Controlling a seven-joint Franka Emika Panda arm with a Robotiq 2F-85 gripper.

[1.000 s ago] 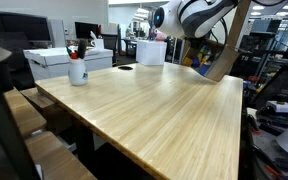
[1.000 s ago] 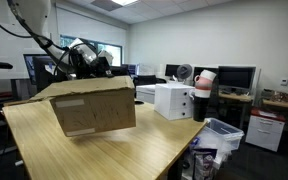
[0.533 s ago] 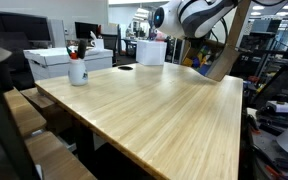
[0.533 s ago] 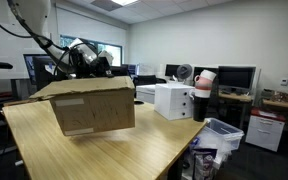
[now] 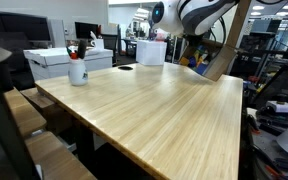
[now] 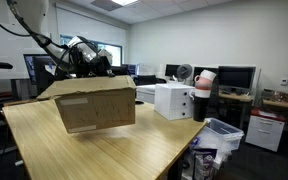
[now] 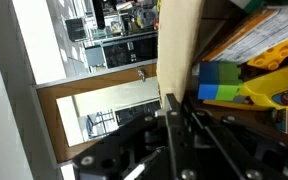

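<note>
A brown cardboard box (image 6: 94, 108) is held tilted above the wooden table (image 6: 104, 160), and in an exterior view its open inside with toys shows at the table's far end. My gripper (image 6: 96, 62) is at the box's top edge, shut on an upright flap (image 7: 177, 50), which runs down between the two black fingers (image 7: 174, 112). In the wrist view the gripper (image 7: 181, 100) comes in from the bottom. Inside the box lie blue, green and yellow toy blocks (image 7: 229, 82) and printed paper (image 7: 259, 35).
A white mug with pens (image 5: 77, 68) sits on the table near white boxes (image 5: 59, 58). Beside the table are a white box (image 6: 174, 100), a small fan (image 6: 184, 72), a bin (image 6: 222, 135) and desks with monitors. The table's edge (image 6: 189, 140) is close to the box.
The gripper and the box it grips have shifted very slightly sideways; nothing else has moved.
</note>
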